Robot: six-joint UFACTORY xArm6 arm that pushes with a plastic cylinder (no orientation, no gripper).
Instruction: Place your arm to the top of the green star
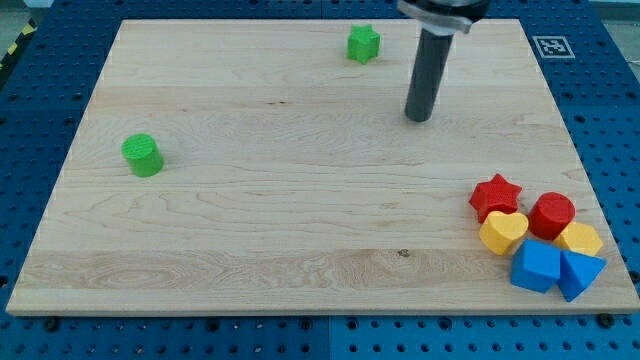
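Observation:
The green star (363,43) lies near the view's top edge of the wooden board (250,230), a little right of centre. My tip (419,118) rests on the board to the right of the star and below it, about a rod's length away and not touching it. The dark rod rises from the tip toward the view's top.
A green cylinder (142,155) stands at the view's left. At the bottom right is a cluster: a red star (495,194), a red cylinder (551,214), a yellow heart (503,232), a yellow block (581,239), and two blue blocks (537,266) (579,273).

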